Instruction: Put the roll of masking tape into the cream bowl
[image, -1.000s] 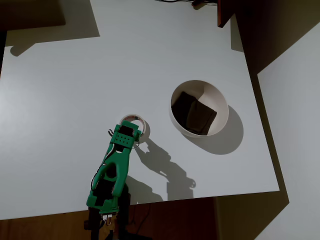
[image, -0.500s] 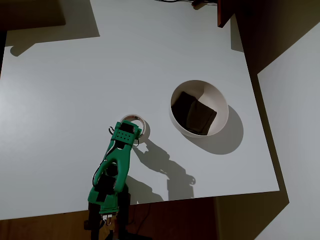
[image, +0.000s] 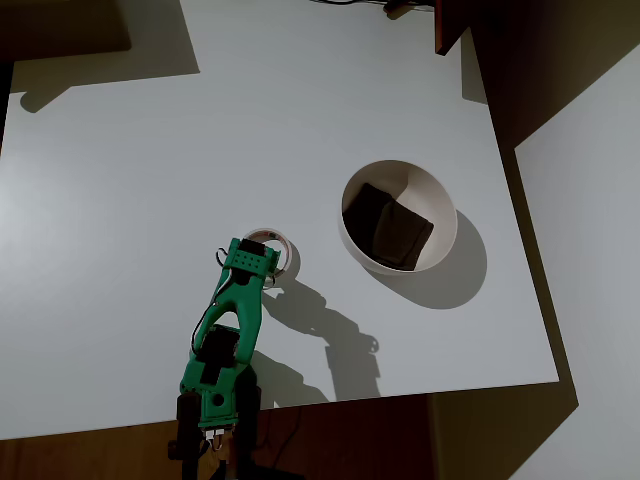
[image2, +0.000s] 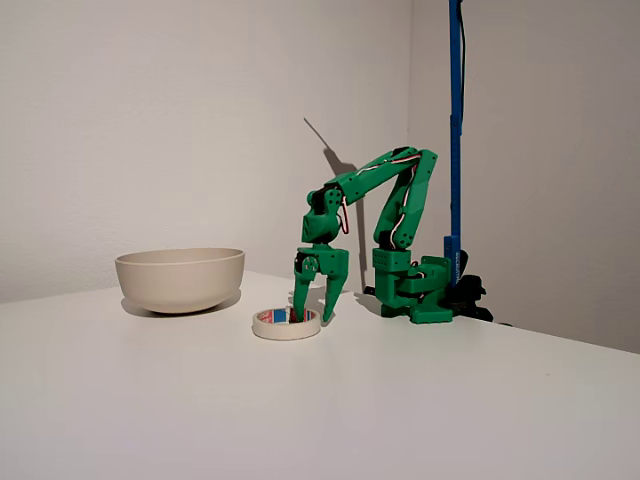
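Tool straddling the tape roll's wall, grip not yet made

The small off-white ring of masking tape (image2: 286, 323) lies flat on the white surface (image: 150, 180), well apart from the large round cream bowl (image2: 180, 277), which already holds dark brown square pieces (image: 388, 226). The green two-finger tool (image2: 312, 317) stands spread, one finger seemingly inside the hole, one outside. If the squeeze lands shallow, the thin ring may slide or tip out. Compared with a second ago, the arm has drawn back slightly and lowered over the roll.
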